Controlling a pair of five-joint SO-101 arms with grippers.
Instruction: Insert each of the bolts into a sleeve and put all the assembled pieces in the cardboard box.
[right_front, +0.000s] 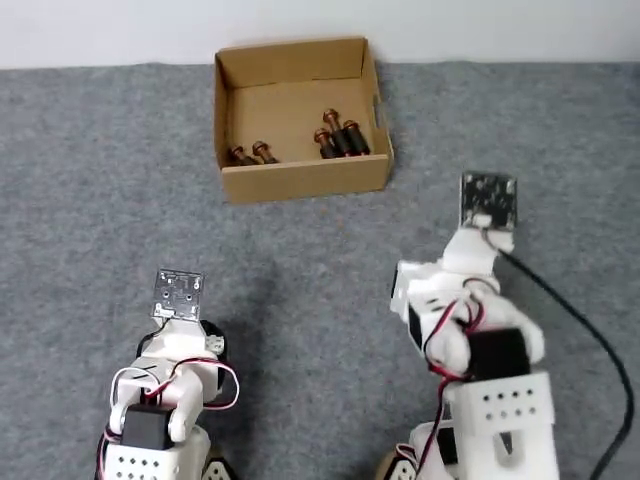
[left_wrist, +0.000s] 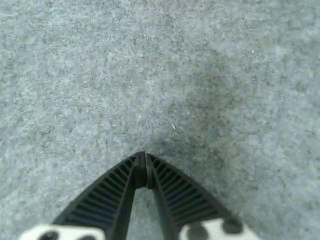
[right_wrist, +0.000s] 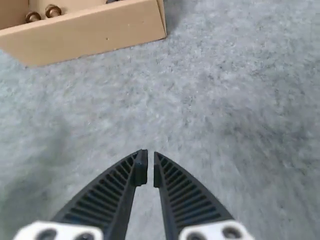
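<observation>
From above, the open brown cardboard box is sitting well ahead of both arms, holding five copper-headed bolts in dark sleeves. Over grey felt, the left gripper is pressing its black ribbed fingers together. The right gripper is hanging all but closed, empty, short of the box.

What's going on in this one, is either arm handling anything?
Nothing is being handled right now. Five assembled pieces lie inside the cardboard box, two towards one side and three towards the other. The left gripper is shut on nothing above the grey carpet. The right gripper, also closed and empty, sits a little short of the box. The job looks done or close to it.
</observation>
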